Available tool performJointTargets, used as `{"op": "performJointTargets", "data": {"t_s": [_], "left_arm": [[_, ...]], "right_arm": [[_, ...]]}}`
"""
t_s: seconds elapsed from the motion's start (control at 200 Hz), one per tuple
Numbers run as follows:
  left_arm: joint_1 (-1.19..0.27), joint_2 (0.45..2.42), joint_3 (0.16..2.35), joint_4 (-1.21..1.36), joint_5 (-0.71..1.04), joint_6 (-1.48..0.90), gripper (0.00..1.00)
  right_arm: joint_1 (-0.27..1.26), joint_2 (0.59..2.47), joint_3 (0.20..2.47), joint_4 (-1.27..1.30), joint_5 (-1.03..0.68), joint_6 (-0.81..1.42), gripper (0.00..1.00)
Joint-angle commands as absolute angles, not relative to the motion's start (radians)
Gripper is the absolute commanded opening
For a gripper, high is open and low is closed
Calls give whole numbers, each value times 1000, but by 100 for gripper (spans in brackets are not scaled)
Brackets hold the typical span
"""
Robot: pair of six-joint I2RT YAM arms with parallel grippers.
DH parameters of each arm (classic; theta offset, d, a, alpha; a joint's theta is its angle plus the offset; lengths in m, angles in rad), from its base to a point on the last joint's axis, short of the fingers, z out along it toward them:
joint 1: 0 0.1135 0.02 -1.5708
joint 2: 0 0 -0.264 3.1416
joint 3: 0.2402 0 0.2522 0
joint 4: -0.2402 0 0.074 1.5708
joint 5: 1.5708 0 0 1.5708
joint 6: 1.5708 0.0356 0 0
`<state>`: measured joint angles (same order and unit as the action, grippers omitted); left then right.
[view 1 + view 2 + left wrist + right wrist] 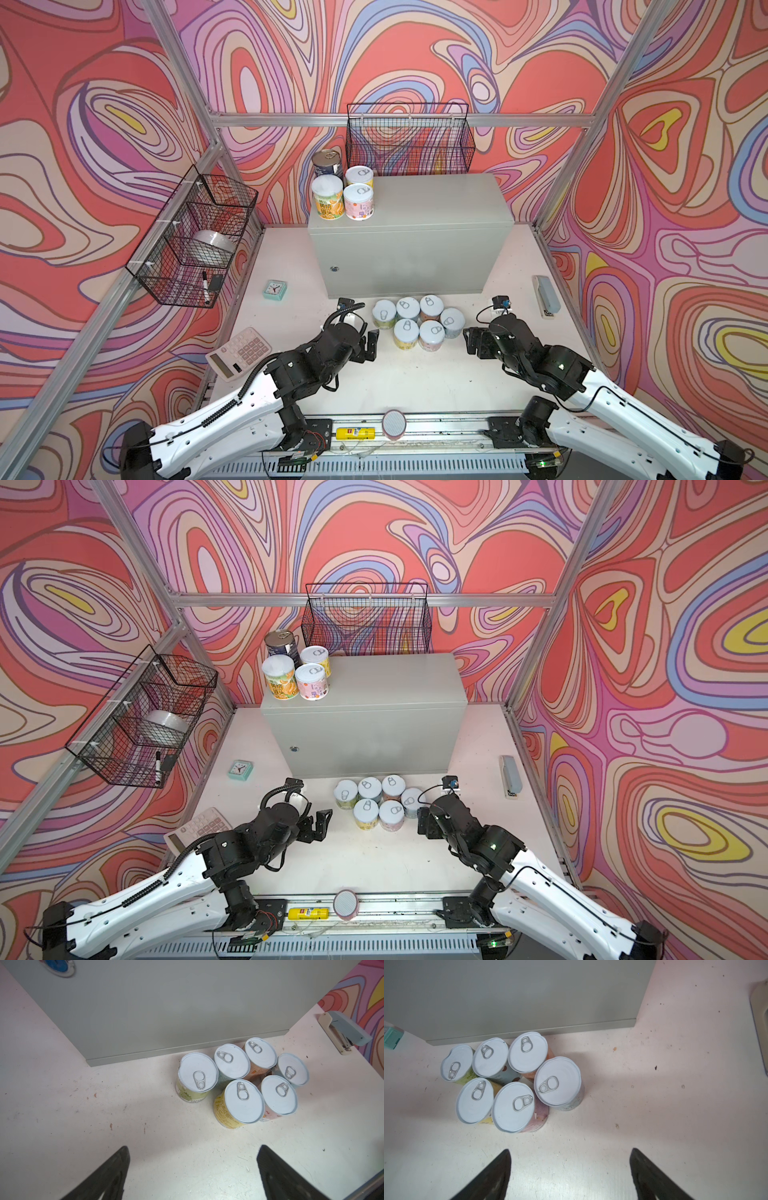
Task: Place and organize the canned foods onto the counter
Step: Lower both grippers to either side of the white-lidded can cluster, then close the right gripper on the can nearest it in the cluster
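While six tins point(406, 332) are clustered on the table point(374, 382) before the metal counter point(436, 199), axes vertical, pull-tab lids up, four tins point(358, 203) set on its left end, left gripper point(193, 1147), right gripper point(570, 1150) spread, empty.

A small teal square clock point(274, 289), a pale pink calculator point(239, 353) and a grey-blue stapler point(546, 296) are laid on the white tabletop point(415, 382). A black wire basket on the back rail point(409, 141) is seen; a second black wire basket on the left rail point(166, 274) holds a clear tape roll point(214, 245) and a black marker point(205, 286). A yellow tube point(355, 433) is laid just beside a round pink-rimmed white disc point(394, 423).
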<state>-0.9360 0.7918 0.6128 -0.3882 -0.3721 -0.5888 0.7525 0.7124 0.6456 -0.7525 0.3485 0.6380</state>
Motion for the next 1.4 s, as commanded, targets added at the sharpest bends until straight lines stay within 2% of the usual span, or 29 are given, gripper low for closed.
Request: {"op": "performJointTargets", "data": {"t_s": [0.0, 0.235, 0.391, 0.571, 0.896, 1.157, 1.397], "left_arm": [[-947, 804, 592, -355, -383, -632, 97], [-968, 840, 528, -273, -343, -658, 97], [-967, 827, 481, -230, -358, -658, 98], [-955, 823, 466, -204, -341, -651, 98], [-942, 847, 477, -184, -319, -641, 97], [-941, 854, 455, -155, -318, -652, 97], [-938, 832, 454, -181, -335, -655, 97]], "right_arm": [[756, 711, 646, -800, 403, 755, 93], [756, 899, 616, -753, 343, 854, 96], [755, 911, 550, -655, 329, 892, 96], [756, 984, 524, -566, 354, 904, 89], [756, 1150, 527, -410, 376, 876, 84], [756, 1160, 524, -388, 435, 853, 83], [756, 1209, 517, -316, 423, 833, 86]]}}
